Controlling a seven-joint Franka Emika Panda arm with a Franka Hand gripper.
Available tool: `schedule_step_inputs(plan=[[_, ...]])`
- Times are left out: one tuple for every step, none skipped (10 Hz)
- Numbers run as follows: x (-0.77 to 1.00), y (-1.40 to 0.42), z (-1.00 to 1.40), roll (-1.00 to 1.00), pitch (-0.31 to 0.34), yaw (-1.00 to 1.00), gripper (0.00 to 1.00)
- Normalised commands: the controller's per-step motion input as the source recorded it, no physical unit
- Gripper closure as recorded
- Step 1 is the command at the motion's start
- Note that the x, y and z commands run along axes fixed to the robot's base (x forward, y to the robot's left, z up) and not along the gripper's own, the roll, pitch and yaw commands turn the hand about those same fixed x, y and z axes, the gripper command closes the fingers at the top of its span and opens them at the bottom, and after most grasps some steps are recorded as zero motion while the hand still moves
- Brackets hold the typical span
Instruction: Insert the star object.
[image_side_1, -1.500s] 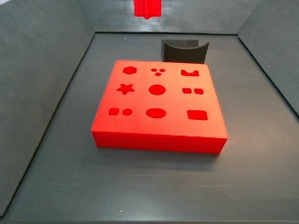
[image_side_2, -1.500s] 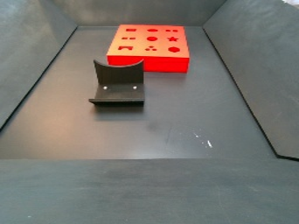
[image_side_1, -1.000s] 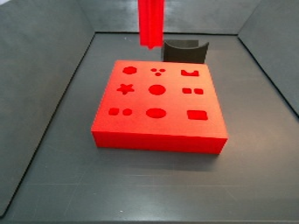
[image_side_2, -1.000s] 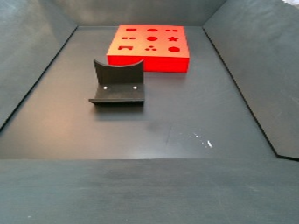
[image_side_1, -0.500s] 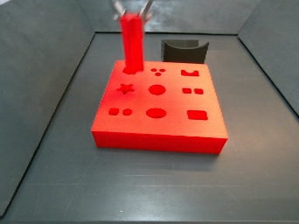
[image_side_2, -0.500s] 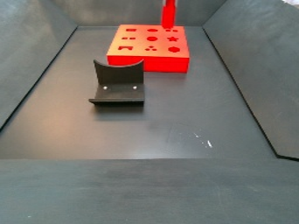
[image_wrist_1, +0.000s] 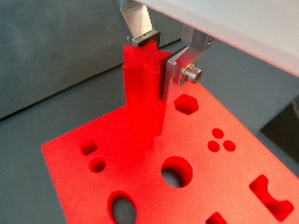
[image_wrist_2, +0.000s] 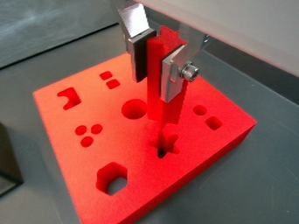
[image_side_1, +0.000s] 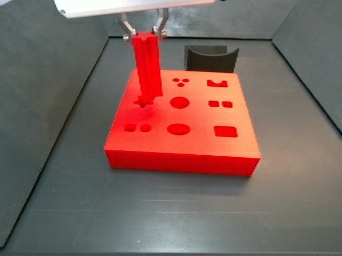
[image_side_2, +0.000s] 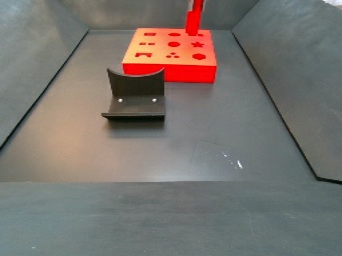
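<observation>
The star object (image_side_1: 144, 65), a tall slim red peg, stands upright in my gripper (image_side_1: 144, 32), which is shut on its upper end. In both wrist views the silver fingers (image_wrist_1: 181, 66) (image_wrist_2: 177, 72) clamp the peg (image_wrist_1: 142, 96) (image_wrist_2: 167, 105) from two sides. Its lower end hangs just above the star-shaped hole (image_wrist_2: 167, 144) (image_side_1: 142, 101) in the large flat red block (image_side_1: 181, 125). In a side view the peg (image_side_2: 194, 18) is held over the block (image_side_2: 171, 55), with the gripper cut off above.
The dark fixture (image_side_2: 134, 95) stands on the grey floor apart from the block, and shows behind the block in a side view (image_side_1: 210, 57). Other shaped holes (image_side_1: 178, 102) dot the block's top. Grey walls enclose the floor.
The gripper has come down into view with the peg. The peg has moved lower and across from above the hexagonal hole to the star-shaped hole.
</observation>
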Motion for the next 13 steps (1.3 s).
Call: schedule_step_inputs(plan=[[0.0,0.0,-0.05,0.33,0.13,0.19,1.0],[-0.03,0.0,-0.12,0.29,0.191,0.0,1.0],[0.0,0.0,-0.26,0.14,0.174,-0.18,1.0],[0.0,0.0,-0.37,0.05,0.117,-0.19,1.0],[-0.01,0.17,-0.44,0.09,0.203,-0.16,1.0],[-0.06,0.19,-0.37,0.08,0.229,-0.16,1.0],[-0.06,0.21,-0.27,0.07,0.263,-0.15,1.0],[0.0,0.0,-0.19,0.02,0.176,-0.09,1.0],[0.19,0.0,-0.25,0.05,0.096,-0.01,1.0],[0.29,-0.03,-0.27,0.05,0.086,0.0,1.0],[0.26,-0.03,-0.15,0.0,0.051,-0.01,1.0],[0.38,-0.09,-0.41,-0.02,0.033,-0.11,1.0],[0.39,-0.13,-0.95,0.16,0.034,-0.11,1.0]])
